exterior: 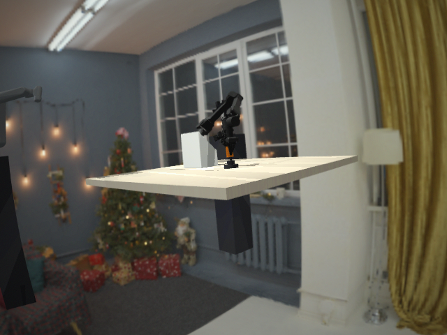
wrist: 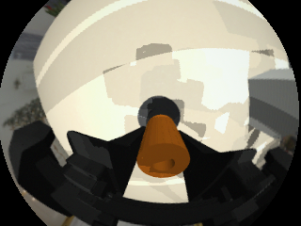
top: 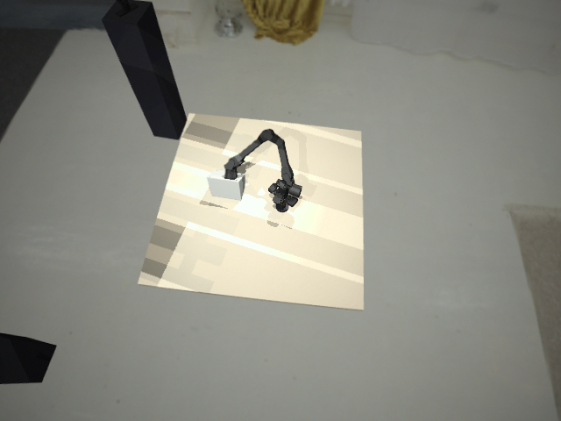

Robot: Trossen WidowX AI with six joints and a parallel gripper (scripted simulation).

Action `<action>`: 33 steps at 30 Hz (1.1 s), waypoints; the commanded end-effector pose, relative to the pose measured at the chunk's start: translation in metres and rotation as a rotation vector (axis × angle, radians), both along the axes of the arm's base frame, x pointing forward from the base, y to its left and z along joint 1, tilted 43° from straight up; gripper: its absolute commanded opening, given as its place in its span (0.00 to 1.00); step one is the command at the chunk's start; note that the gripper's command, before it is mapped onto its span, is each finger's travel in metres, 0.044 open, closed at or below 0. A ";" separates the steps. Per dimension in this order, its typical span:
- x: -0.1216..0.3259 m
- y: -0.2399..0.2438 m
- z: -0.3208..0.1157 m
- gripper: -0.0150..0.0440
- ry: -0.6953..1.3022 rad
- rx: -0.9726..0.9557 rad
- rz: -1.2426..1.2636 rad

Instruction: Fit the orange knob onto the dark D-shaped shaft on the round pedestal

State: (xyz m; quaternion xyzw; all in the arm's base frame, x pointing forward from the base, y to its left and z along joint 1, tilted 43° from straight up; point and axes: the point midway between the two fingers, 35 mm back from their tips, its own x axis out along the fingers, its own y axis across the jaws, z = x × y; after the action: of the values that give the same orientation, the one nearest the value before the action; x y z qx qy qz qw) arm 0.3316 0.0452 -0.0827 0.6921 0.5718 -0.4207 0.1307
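Note:
The orange knob is held upright between the fingers of my gripper, which is shut on it. The knob is directly over the dark round pedestal in the exterior view. Its lower end is at the top of the narrow dark shaft, with a gap between knob and pedestal base. In the wrist view the knob's near end shows a round recess, and its far end overlaps the pedestal. The shaft's flat side and the knob's lower hole are hidden.
A white block stands beside the pedestal, with the arm's base on it. The light table top carries both, with striped light and shadows across it. Dark pillars stand beyond the table's edge.

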 end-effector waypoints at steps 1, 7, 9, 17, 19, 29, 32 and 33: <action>-0.001 0.000 -0.001 0.25 0.061 -0.002 -0.065; 0.001 0.001 -0.003 0.25 0.061 -0.002 -0.065; 0.001 0.001 -0.003 0.25 0.061 -0.002 -0.065; 0.003 0.001 0.000 0.25 0.061 -0.002 -0.065; 0.003 0.001 0.000 0.25 0.061 -0.002 -0.065; 0.000 0.001 -0.001 0.25 0.061 -0.002 -0.065; 0.000 0.001 -0.002 0.25 0.061 -0.002 -0.065; 0.000 0.001 -0.002 0.25 0.061 -0.002 -0.065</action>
State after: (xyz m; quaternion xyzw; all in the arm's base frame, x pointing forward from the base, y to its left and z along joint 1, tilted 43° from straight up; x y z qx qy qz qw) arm 0.3320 0.0465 -0.0835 0.6965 0.5534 -0.4455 0.1006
